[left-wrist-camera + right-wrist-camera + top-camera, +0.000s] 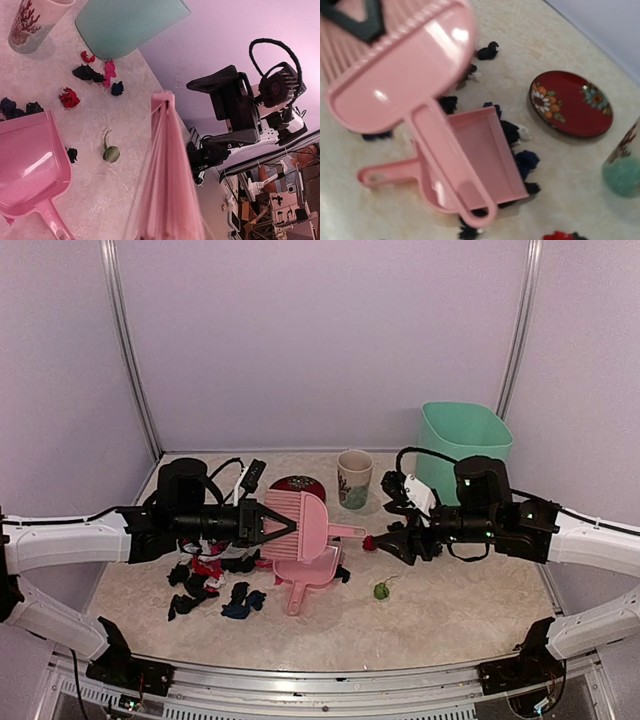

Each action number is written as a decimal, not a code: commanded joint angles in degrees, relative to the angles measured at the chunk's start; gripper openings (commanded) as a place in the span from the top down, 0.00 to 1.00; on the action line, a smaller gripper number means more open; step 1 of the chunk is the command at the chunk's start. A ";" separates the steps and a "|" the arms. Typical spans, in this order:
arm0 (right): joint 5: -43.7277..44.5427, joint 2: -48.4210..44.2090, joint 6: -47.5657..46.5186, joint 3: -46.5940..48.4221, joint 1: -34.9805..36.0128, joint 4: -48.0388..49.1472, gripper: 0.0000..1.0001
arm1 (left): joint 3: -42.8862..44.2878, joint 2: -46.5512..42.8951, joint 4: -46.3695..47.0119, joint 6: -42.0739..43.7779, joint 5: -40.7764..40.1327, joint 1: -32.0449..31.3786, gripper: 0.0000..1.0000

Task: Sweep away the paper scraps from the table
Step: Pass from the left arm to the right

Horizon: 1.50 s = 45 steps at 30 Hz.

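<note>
Surface: a flat beige, stone-mottled table (450,630) with a metal front rail (330,680) along its near edge.
Room: plain pale lilac walls (320,340) enclose the table at the back and both sides.
Landmark: a pink plastic dustpan (305,575) lies flat mid-table, with its handle toward the rail.
Left arm: the white left arm (70,540) reaches in level from left of the dustpan.
Left jaws: pressed together on a pink comb-like plastic brush (305,520), held over the dustpan's far side.
Right arm: the white right arm (590,545) reaches in from right of the dustpan.
Right jaws: spread with nothing between them, just right of the brush's handle tip and clear of it.
Scraps: the crumpled paper scraps (205,585), mostly black with red and blue, are heaped left of the dustpan, under the left jaws. A red one (369,542) lies right of the dustpan by the right jaws. A green one (382,591) lies right of the dustpan, nearer the rail.
Behind the dustpan: a red round flowered plate (297,483), a patterned cup (354,478) and a mint-green plastic bin (463,445).
</note>
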 commanded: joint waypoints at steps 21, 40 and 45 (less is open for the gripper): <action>-30.40 3.90 50.85 -1.39 -5.29 42.35 0.25 | -4.05 -8.84 26.57 -0.69 2.42 -3.42 1.00; -30.16 11.66 62.19 0.76 -3.83 55.77 0.50 | -3.70 -10.26 24.94 2.66 -1.55 -5.10 1.00; -29.97 11.99 61.56 1.40 -3.54 54.18 0.54 | -3.72 -10.71 23.47 3.27 -3.01 -5.12 1.00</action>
